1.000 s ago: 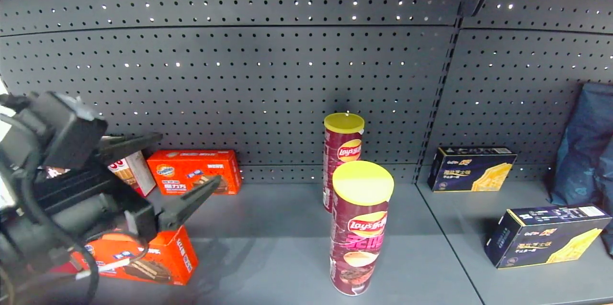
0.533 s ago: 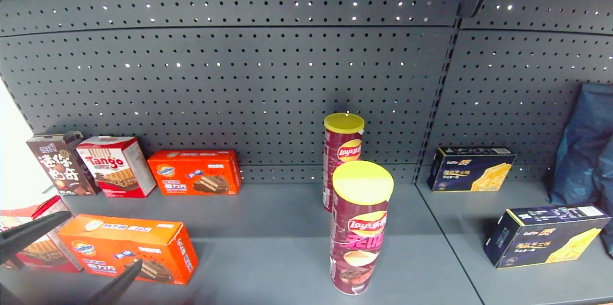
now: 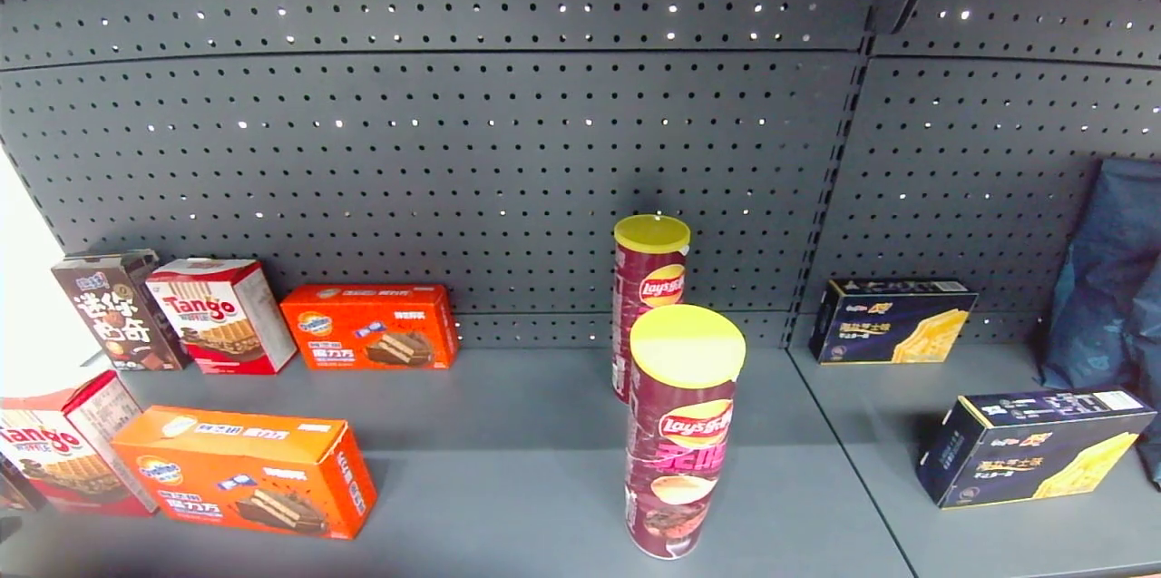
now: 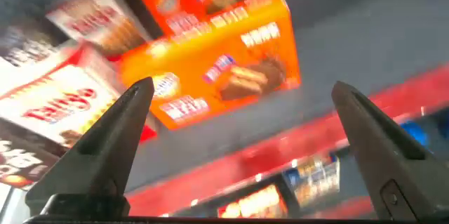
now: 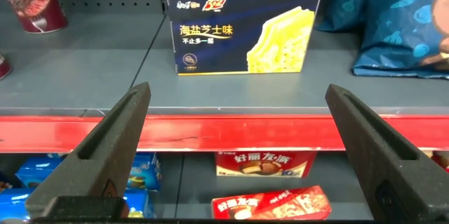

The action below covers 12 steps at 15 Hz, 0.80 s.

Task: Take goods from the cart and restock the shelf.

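My left gripper (image 4: pixel 242 87) is open and empty, in front of the shelf's red edge (image 4: pixel 280 161) and facing the front orange wafer box (image 4: pixel 217 69). That orange box (image 3: pixel 245 469) lies at the shelf's front left, with a second orange box (image 3: pixel 370 326) behind it at the back wall. My right gripper (image 5: pixel 238 89) is open and empty, in front of the shelf edge (image 5: pixel 224 133) and facing a navy cracker box (image 5: pixel 242 31). Two maroon chip cans (image 3: pixel 680 433) with yellow lids stand upright mid-shelf, one behind the other.
Red wafer boxes (image 3: pixel 218 315) and a brown box (image 3: pixel 113 310) stand at the far left. Two navy boxes (image 3: pixel 1034 446) and blue bags (image 3: pixel 1111 288) fill the right bay. The grey shelf (image 3: pixel 508 487) has bare floor between the orange boxes and the cans. More boxes (image 5: pixel 263 162) sit on the lower shelf.
My left gripper, open throughout, has drawn back from over the front orange box, down and to the left out of the head view. The goods on the shelf have not moved.
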{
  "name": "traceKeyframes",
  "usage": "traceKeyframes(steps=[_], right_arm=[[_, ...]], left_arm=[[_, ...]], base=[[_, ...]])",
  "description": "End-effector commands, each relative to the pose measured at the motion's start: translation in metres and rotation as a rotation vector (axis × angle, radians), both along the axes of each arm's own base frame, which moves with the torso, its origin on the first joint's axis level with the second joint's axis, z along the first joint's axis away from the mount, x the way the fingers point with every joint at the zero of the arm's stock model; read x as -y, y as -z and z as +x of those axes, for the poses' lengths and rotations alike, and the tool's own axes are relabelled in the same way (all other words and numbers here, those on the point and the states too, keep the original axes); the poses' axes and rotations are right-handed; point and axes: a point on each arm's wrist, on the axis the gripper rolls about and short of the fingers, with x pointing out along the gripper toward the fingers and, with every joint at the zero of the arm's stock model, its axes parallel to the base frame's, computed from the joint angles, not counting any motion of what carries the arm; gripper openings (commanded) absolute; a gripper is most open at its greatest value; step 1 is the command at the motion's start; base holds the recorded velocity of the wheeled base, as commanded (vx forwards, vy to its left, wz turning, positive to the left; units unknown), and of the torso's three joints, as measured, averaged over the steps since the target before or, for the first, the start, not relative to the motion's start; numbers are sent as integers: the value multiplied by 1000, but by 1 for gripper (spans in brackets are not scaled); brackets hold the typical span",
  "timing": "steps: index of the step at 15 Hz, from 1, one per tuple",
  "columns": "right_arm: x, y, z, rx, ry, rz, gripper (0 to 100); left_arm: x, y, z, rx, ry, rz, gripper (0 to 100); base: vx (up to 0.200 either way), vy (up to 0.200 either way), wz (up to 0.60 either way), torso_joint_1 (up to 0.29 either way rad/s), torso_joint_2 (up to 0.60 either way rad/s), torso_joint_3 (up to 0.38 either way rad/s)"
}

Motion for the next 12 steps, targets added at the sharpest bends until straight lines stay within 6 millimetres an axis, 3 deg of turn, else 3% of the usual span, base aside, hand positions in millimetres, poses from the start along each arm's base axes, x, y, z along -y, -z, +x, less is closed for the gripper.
traceKeyframes(steps=[1,7,10,12], right_arm=[[0,0,2,-25,-10,-1,100],[0,0,0,3,-12,5,100],[0,0,0,3,-12,5,100],[0,0,0,3,-12,5,100]], left_arm=[[-4,0,-8,49,-11,-20,100],[-6,14,-13,51,-32,-20,100],[-6,27,-14,-38,-83,17,100],[-5,16,-11,-38,-92,10,100]], base=[[0,0,0,0,0,0],[0,0,0,0,0,0],[0,0,0,0,0,0],[0,0,0,0,0,0]])
